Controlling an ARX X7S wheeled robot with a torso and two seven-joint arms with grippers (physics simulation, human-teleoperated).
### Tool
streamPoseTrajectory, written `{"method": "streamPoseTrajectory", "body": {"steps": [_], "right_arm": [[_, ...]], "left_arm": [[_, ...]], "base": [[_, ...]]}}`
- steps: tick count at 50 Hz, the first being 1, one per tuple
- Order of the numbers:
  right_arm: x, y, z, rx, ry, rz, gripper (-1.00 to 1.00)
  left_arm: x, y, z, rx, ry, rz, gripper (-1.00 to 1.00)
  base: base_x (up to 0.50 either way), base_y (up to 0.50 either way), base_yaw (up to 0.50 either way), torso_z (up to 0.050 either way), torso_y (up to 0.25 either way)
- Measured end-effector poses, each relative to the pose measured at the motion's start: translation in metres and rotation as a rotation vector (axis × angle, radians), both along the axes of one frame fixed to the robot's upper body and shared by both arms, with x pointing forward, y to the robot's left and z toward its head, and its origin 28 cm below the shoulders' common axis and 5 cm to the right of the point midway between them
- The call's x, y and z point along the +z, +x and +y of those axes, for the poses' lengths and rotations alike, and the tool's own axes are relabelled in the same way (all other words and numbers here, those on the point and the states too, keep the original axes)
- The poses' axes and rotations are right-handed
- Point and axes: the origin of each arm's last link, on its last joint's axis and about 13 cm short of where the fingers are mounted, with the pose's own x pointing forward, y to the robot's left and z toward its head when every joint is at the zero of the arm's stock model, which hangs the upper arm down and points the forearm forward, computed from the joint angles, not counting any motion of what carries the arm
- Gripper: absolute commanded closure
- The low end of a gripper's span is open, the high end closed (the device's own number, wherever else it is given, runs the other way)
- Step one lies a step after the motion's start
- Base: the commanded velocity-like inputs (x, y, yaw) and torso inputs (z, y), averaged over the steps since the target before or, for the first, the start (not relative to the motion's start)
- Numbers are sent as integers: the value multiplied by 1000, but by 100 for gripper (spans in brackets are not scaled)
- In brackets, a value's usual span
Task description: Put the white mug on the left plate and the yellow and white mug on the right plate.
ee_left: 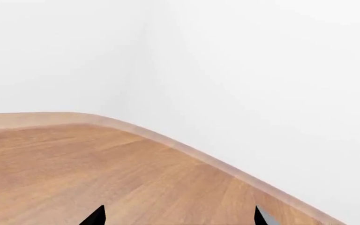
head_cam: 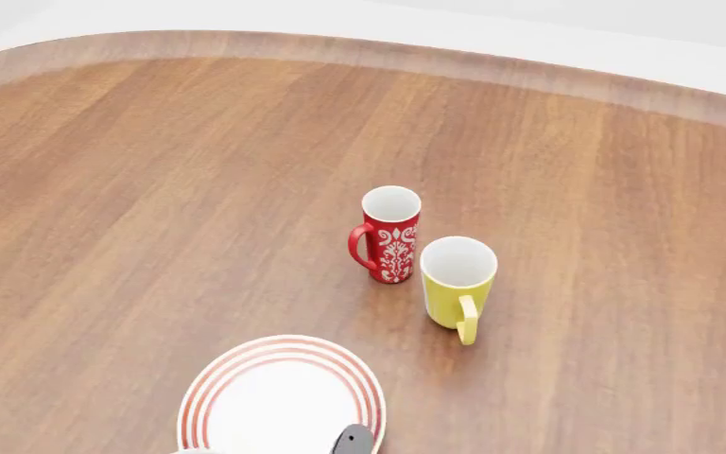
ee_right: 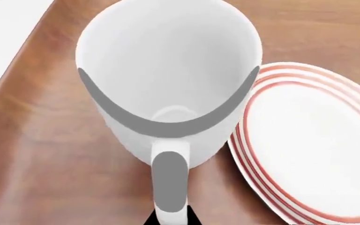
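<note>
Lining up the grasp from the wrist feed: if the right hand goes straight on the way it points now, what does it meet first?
Most likely the white mug: its handle sits dead ahead, just past the dark fingertips at the frame edge. The red-ringed plate lies off to one side, out of that line. Depth is hard to judge.

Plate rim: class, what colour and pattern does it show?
Red concentric rings on the white plate, clearest in the right wrist view.

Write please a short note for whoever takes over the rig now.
Left gripper: open, empty, above the wooden table.
Right gripper: fingertips flank the handle of the white mug; grip unclear.
White mug appears beside a red-ringed plate, not on it.
Yellow and white mug stands untouched next to the red mug.
Done: nothing. Left: both mugs onto their plates.
</note>
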Motion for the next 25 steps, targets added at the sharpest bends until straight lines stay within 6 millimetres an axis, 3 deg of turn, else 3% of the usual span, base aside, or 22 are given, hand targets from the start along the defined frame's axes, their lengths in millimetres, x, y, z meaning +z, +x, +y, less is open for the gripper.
{"method": "streamPoseTrajectory", "body": {"steps": [15, 25], "right_arm": [[14, -2, 1, 15, 61, -129, 100], [20, 6, -4, -85, 122, -145, 100]], "left_arm": [[-1, 0, 0, -2, 3, 0, -100], [0, 0, 0, -2, 5, -2, -100]], "base": [[0, 0, 0, 0, 0], [0, 0, 0, 0, 0]]}}
